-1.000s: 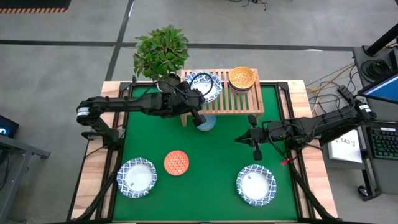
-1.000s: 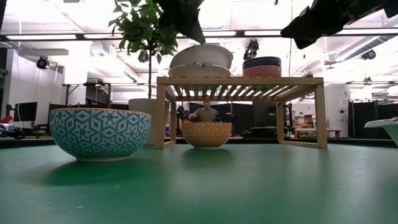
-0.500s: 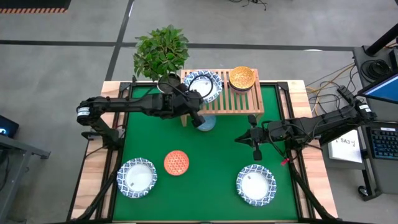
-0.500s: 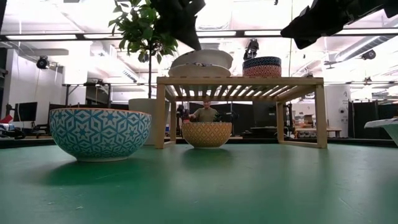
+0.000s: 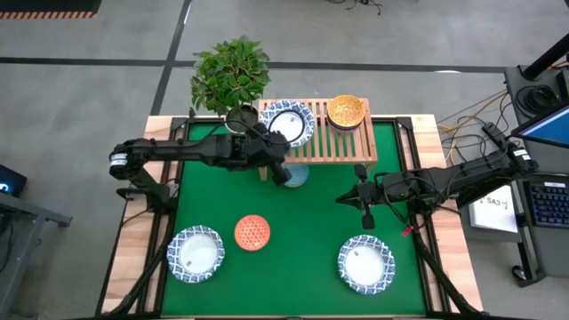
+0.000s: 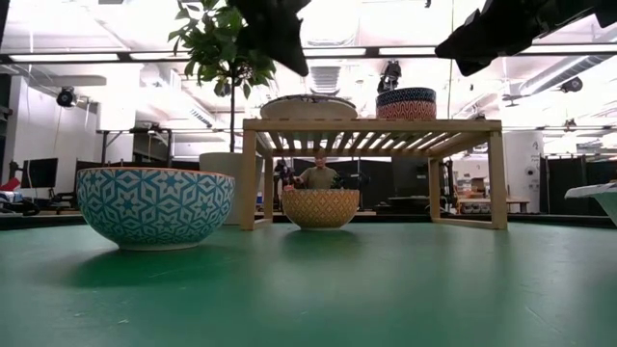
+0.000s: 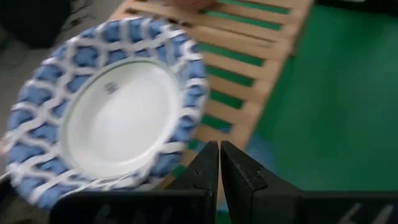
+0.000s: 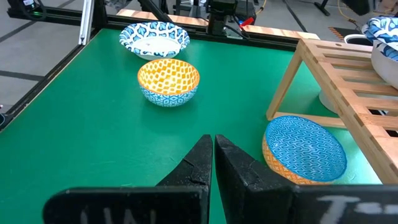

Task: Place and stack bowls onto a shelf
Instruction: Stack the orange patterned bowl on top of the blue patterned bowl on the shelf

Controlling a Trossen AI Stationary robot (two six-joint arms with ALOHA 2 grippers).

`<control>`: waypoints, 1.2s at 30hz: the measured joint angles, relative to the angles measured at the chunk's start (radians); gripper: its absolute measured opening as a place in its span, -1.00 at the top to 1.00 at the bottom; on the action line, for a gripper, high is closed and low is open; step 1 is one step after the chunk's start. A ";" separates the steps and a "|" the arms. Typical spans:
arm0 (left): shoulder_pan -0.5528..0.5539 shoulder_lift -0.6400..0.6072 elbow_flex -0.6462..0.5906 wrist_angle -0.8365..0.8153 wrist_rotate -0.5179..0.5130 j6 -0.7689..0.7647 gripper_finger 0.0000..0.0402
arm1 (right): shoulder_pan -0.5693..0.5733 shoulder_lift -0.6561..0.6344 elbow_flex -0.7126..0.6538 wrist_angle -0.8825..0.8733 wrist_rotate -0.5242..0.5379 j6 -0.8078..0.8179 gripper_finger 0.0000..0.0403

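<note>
The light-wood shelf [image 5: 331, 142] stands at the table's far side. A wide white bowl with a blue rim [image 5: 289, 123] [image 7: 112, 118] lies flat in another on its left end, and a mustard bowl [image 5: 346, 110] sits on its right end. A pale blue bowl [image 5: 296, 175] [image 8: 305, 149] rests on the mat at the shelf's near left leg. An orange-red bowl [image 5: 252, 232] and two wide white bowls [image 5: 196, 253] [image 5: 365, 263] sit nearer. My left gripper [image 5: 284, 171] [image 7: 219, 158] is shut just off the shelf bowl's near rim. My right gripper [image 5: 345, 197] [image 8: 212, 149] hovers shut over the mat.
A potted plant [image 5: 229, 71] stands beside the shelf's left end. Open green mat [image 5: 302, 267] lies between the near bowls. In the low view, a person [image 6: 318, 175] sits in the room beyond the table.
The white bowl on the shelf was tilted, with its near rim raised beside my left gripper. It has dropped flat into another white bowl on the slats. My left gripper has drawn slightly back from it, toward the table's near edge.
</note>
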 joint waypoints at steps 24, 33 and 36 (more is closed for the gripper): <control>-0.202 -0.249 -0.307 0.262 0.014 0.168 1.00 | 0.027 0.099 -0.002 0.116 0.000 0.157 0.96; -0.208 -0.501 -0.646 0.667 0.014 0.249 1.00 | 0.040 0.243 0.024 0.213 0.003 0.214 0.96; -0.208 -0.562 -0.715 0.739 0.013 0.270 1.00 | 0.040 0.287 0.065 0.215 0.003 0.213 0.96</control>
